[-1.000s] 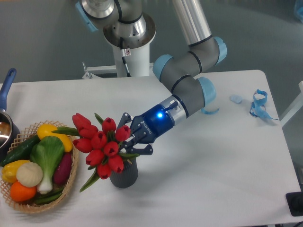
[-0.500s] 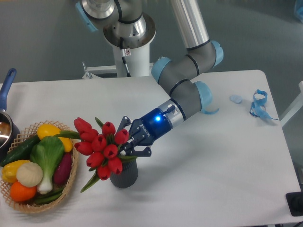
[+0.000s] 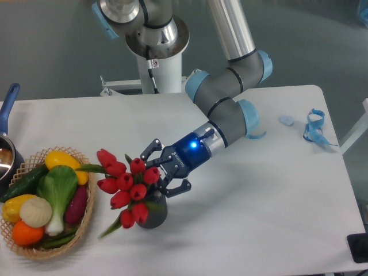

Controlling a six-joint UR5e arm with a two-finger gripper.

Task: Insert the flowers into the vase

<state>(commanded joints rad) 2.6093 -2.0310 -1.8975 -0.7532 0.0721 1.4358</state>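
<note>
The flowers [image 3: 127, 187], a bunch of red tulip buds with green leaves, lean to the left out of the vase [image 3: 154, 213]. That vase is small, dark grey and ribbed, and the buds hide most of its mouth. My gripper [image 3: 163, 172] sits just up and right of the bunch, directly above the vase. Its black fingers [image 3: 150, 148] are spread on either side of the stems, and it looks open. The stems themselves are hidden behind the buds.
A wicker basket [image 3: 86, 221] of toy vegetables stands at the front left, close to the flowers. A pot with a blue handle [image 3: 8, 106] is at the left edge. Blue ribbon scraps [image 3: 313, 126] lie at the back right.
The bunch has sunk lower over the vase and shifted slightly right. The gripper has drawn a little to the right and its fingers have spread apart.
</note>
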